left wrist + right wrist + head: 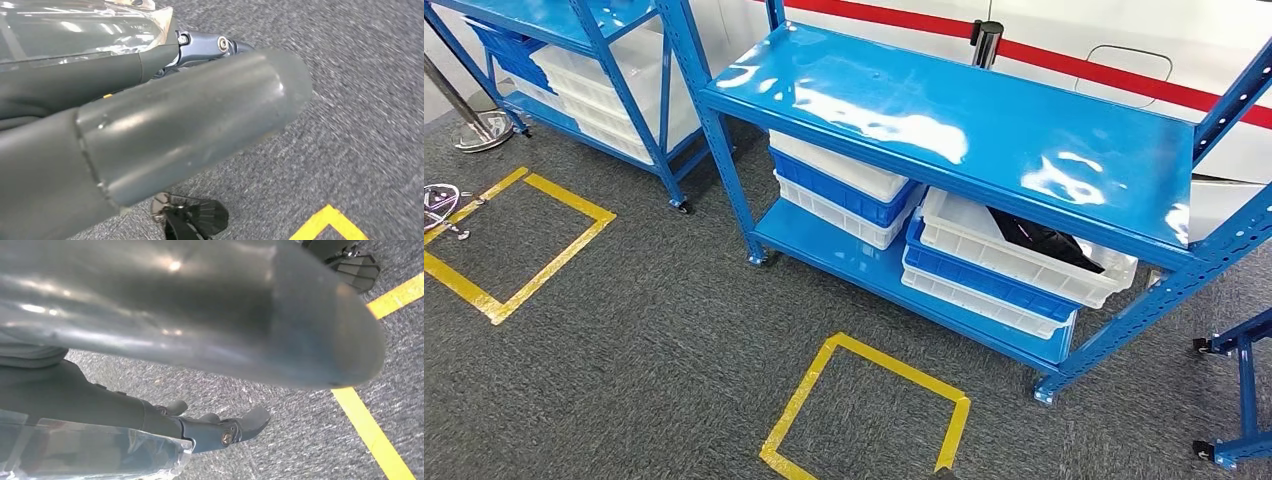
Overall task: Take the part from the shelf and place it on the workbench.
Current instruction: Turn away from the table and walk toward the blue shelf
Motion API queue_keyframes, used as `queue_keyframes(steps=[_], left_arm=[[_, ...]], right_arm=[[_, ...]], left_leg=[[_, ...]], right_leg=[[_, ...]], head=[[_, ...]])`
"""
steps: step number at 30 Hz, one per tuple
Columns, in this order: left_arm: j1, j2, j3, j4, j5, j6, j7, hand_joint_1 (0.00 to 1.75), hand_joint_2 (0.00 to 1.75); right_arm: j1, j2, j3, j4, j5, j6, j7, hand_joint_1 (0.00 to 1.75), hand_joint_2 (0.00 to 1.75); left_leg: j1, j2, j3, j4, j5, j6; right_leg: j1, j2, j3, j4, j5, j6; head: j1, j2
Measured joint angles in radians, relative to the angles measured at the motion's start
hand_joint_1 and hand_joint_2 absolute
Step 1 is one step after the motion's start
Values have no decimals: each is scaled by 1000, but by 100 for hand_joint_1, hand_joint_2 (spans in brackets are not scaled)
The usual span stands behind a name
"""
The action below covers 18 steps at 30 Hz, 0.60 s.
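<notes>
Head view is showing me the blue shelf rack (944, 120) just ahead, and the part (1044, 240), a dark glossy piece, is lying in the top white crate (1024, 262) at the right end of the lower level, tucked under the rack's upper board. Both arms are hanging over the grey carpet. The right hand (200, 340) is looking released, its dark fingers (225, 427) reaching out loosely with nothing in them. On the left hand (175, 130) the thick thumb is covering most of the fingers, so I cannot tell whether it is slack or clenched. I am judging the reach as not yet begun, and several things are worrying me. The upper board is overhanging the crate closely, so a hand coming in too high is likely to be knocking its front edge. The part is reaching right up to the near rim of the crate, so a shallow reach may be closing on the rim instead. Its surface is looking slick, so a light hold may be slipping. The crate is resting on a blue crate (984, 285) and another white one, so a sideways push may be shifting the stack. The yellow tape square (894, 366) on the near floor is probably marking where I should be standing, and stopping off it would be skewing the reach.
</notes>
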<state>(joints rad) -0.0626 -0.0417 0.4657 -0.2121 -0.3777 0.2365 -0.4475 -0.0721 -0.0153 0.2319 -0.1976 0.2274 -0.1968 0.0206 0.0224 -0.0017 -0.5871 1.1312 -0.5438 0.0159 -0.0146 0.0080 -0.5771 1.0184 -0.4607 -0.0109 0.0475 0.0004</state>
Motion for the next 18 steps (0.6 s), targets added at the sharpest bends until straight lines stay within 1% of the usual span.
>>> queue_keyframes(steps=[1,2,3,4,5,6,7,8,12,18], left_arm=[[-2,1,-1,0,0,0,0,0,0],[-3,2,-2,-1,0,0,0,0,0],[-5,2,-2,-1,0,0,-1,0,0],[-5,3,-3,-2,0,0,-1,0,0],[-5,3,-4,-2,0,0,-1,0,0],[-5,3,-4,-2,0,0,-1,0,0],[-5,3,-4,-2,0,1,-2,0,0],[-5,3,-4,-2,0,1,-2,0,0],[-5,3,-4,-2,2,2,-4,0,0],[-7,2,-4,-2,3,9,-5,0,0]], right_arm=[[0,1,0,0,1,0,0,0,0],[0,1,0,0,1,0,0,0,0],[-1,1,0,0,2,-1,0,0,0],[-1,1,0,0,2,-1,1,0,0],[-1,0,0,0,3,-2,1,0,0],[-1,-1,0,0,4,-2,2,0,0],[-1,-1,0,0,4,-2,2,0,0],[-1,0,0,0,4,-2,3,0,0],[-1,-1,0,0,6,-3,6,0,0],[-2,0,0,0,8,-3,16,0,0]], left_leg=[[-5,0,30,-61,25,9],[-11,0,49,-101,39,15],[-15,0,55,-119,44,15],[-18,2,55,-122,46,7],[-21,3,54,-125,50,2],[-24,2,53,-127,53,-2],[-27,2,52,-126,54,-2],[-31,2,51,-126,55,3],[-38,2,49,-126,56,11],[-40,2,48,-125,57,16]], right_leg=[[3,3,1,0,1,1],[3,4,1,0,2,4],[6,5,0,1,0,5],[9,5,-2,2,1,6],[8,5,-5,2,0,7],[10,4,-6,3,0,8],[8,4,-7,3,3,10],[7,4,-8,2,4,13],[4,4,-8,0,8,20],[1,4,-8,-5,11,24]], head=[[0,0],[0,0],[1,0],[1,0],[1,0],[1,0],[1,0],[1,0],[1,0],[1,0]])
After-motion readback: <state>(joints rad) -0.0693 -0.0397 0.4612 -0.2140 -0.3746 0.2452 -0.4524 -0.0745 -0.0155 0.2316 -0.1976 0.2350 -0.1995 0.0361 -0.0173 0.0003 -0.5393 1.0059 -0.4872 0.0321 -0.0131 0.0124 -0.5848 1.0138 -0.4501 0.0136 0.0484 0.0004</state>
